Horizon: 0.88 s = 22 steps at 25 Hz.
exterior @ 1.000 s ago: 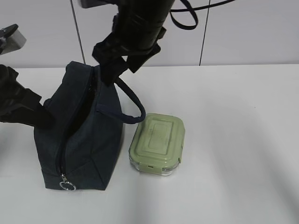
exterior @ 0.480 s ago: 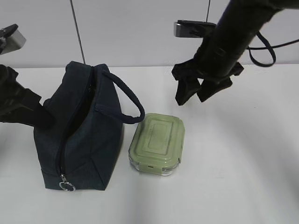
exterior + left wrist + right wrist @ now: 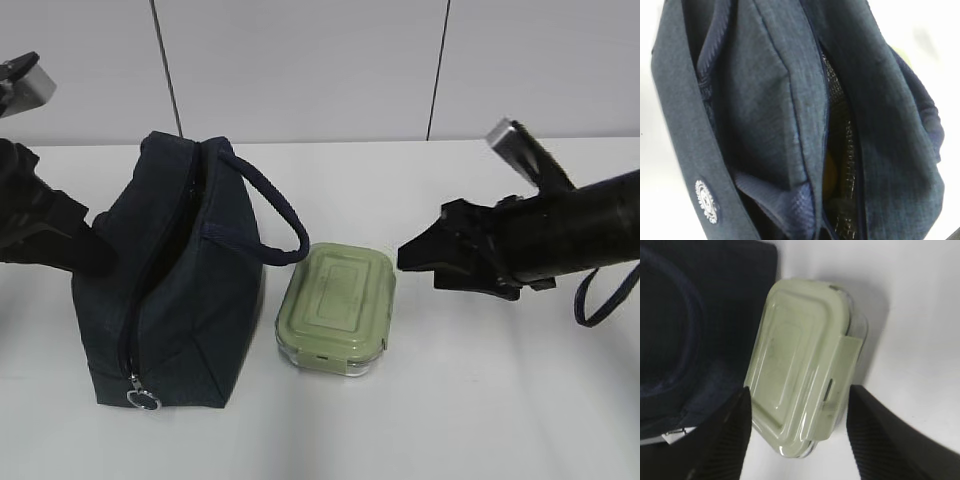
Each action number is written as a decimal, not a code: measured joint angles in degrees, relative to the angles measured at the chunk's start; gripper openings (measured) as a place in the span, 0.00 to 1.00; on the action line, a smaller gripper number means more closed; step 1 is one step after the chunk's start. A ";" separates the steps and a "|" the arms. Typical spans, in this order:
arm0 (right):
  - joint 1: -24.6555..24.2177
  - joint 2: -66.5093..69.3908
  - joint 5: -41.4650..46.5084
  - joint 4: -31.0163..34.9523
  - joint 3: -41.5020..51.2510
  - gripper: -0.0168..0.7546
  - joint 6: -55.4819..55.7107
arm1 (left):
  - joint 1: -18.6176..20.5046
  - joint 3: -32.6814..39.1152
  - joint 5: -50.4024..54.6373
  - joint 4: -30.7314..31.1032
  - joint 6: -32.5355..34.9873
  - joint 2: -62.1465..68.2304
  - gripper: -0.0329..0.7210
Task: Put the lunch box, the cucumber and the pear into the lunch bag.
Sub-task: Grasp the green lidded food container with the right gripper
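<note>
The rounded-rectangular clear lunch box with the pale sage-green ridged lid (image 3: 336,309) is sitting on the white tabletop (image 3: 500,400), just right of the dark navy fabric lunch bag (image 3: 170,290) and touching or nearly touching its side. The right gripper (image 3: 797,430) is hovering to the right of the box with its jaws standing open and empty; in the right wrist view they are framing the box's near end without touching it. The left gripper is out of plain sight against the bag's left side, its jaws closed, and it appears to be pinching the fabric there to brace the bag, though the contact is not clear.

The bag's top zipper is standing open, its metal ring pull (image 3: 145,400) lying at the near end. Looking into the opening in the left wrist view, something yellow (image 3: 830,172) is showing deep inside, probably the pear; the cucumber is not visible on the tabletop and cannot be made out inside.

Risks from here: the smooth lid is offering a slippery hold, so a shallow pinch could let the box drop. The padded loop handle (image 3: 275,220) is arching over toward the box and could snag the arm. The opening looks narrow for the box, so it may jam or tip the bag.
</note>
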 joint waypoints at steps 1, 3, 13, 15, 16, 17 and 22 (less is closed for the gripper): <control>-0.85 0.00 0.33 2.89 0.93 0.62 -2.58 | 0.00 0.00 0.00 0.00 0.00 0.00 0.04; -2.40 0.10 0.80 6.89 2.49 0.62 -5.83 | 0.00 0.00 0.00 0.00 0.00 0.00 0.04; -3.07 14.52 19.46 17.91 2.78 0.62 -15.24 | 0.00 0.00 0.09 0.00 0.00 0.00 0.04; -3.07 15.50 19.81 18.15 2.78 0.62 -16.36 | 0.00 0.00 0.14 0.00 0.00 0.00 0.04; -3.07 15.64 19.81 18.14 2.78 0.62 -16.95 | 0.00 0.00 0.21 0.00 0.00 0.00 0.04; -3.07 15.74 19.81 18.14 2.78 0.62 -17.33 | 0.00 0.00 0.21 0.00 0.00 0.00 0.04; -3.20 16.56 18.40 18.48 2.78 0.62 -17.88 | 0.00 0.00 0.21 0.00 0.00 0.00 0.04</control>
